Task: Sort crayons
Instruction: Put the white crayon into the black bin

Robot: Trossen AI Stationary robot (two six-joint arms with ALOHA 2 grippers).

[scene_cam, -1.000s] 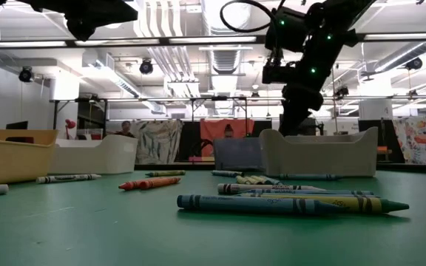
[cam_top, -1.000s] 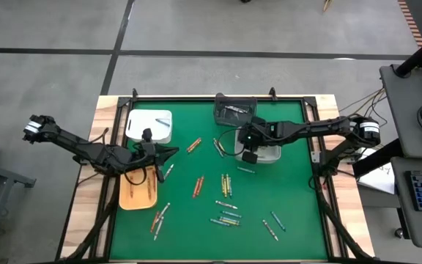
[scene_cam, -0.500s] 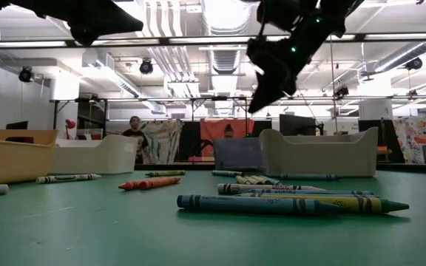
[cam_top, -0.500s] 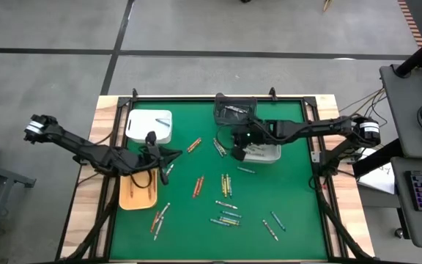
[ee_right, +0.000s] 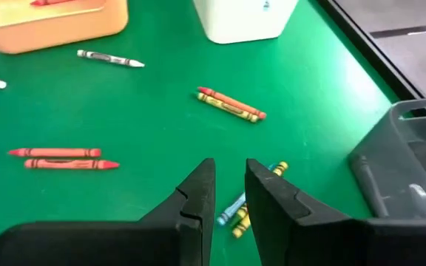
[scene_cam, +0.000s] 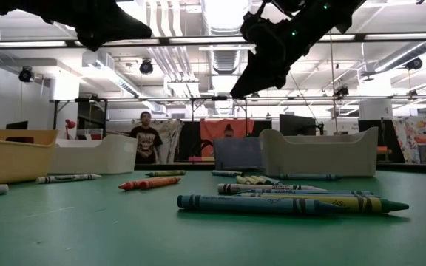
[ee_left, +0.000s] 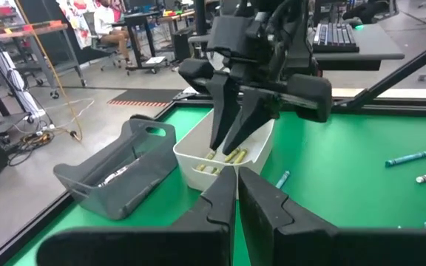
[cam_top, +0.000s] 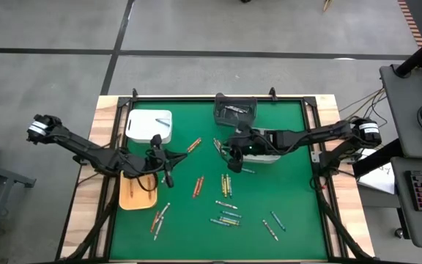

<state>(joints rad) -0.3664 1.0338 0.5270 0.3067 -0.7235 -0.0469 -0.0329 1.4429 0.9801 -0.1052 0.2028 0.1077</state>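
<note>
Crayons lie scattered flat on the green mat (cam_top: 284,191): a red pair (ee_right: 61,157), a red and yellow pair (ee_right: 231,105), a white one (ee_right: 109,58), and a cluster (cam_top: 227,216) toward the near edge. My right gripper (cam_top: 229,152) hangs over the mat's middle, just left of the white tray (cam_top: 268,155). It slants down, and its fingers (ee_right: 229,188) are open by a narrow gap with nothing between them. My left gripper (cam_top: 168,160) hovers over the mat beside the orange tray (cam_top: 134,194). It is shut (ee_left: 237,188) and empty.
A grey bin (cam_top: 234,110) stands at the far edge and a second white tray (cam_top: 150,125) at the far left. The white tray (ee_left: 198,159) under my right arm holds yellow crayons (ee_left: 228,157). A person walks in the room behind the table (scene_cam: 146,140).
My right gripper has gone from above the white tray toward the table's left, over the mat's middle, rising and tipping from pointing down to a slant. My left gripper has edged toward the mat's middle. A person has walked into the low view's background.
</note>
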